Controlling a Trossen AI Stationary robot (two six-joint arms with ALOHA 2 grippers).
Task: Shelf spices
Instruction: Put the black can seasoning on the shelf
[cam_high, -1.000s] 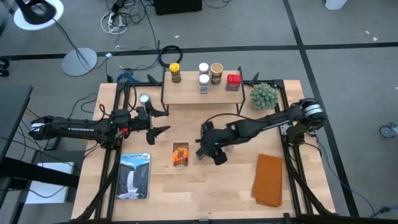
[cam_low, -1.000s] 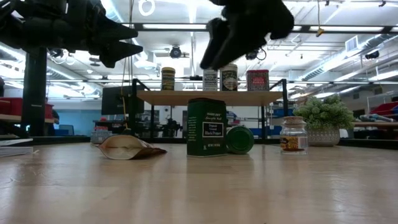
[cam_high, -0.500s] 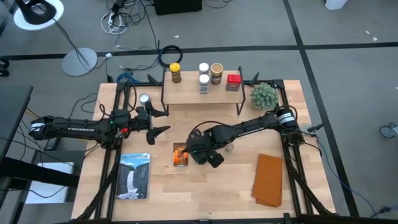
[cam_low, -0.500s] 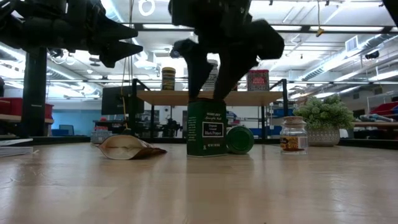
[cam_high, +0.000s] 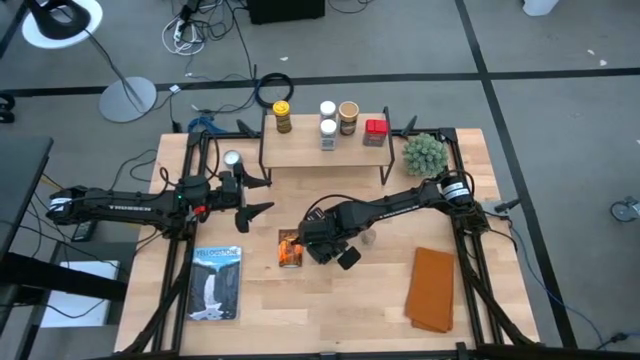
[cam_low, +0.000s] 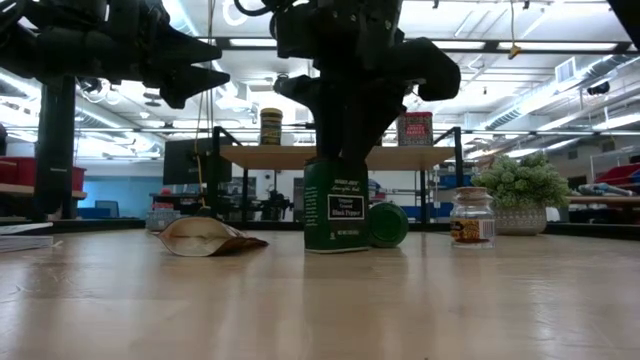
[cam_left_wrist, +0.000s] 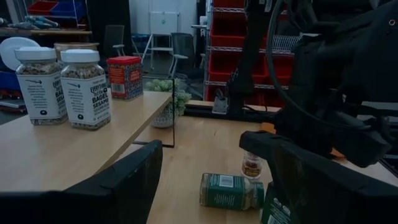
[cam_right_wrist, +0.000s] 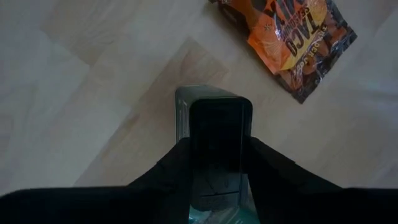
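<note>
A dark green tin stands upright on the table in front of the shelf, and my right gripper is shut on its top, pointing down. An orange packet lies flat just left of it. A green-lidded jar lies on its side, with a small glass jar upright to its right. On the shelf stand a yellow-lidded jar, two white-lidded jars, a tan-lidded jar and a red tin. My left gripper hangs open and level beside the shelf's left legs. My right gripper pinches the green tin's top end between its two fingers, one on each of two opposite sides. The fingers come from above, pointing steeply down. The tin stays upright with its base on the table.
A spiky green plant stands right of the shelf and a flat round silver tin left of it. A book lies near the left front, a folded orange-brown cloth near the right front.
My right gripper has come down over the green tin, tipped to point steeply down, and shut on the tin's top. The tin still stands on the table.
</note>
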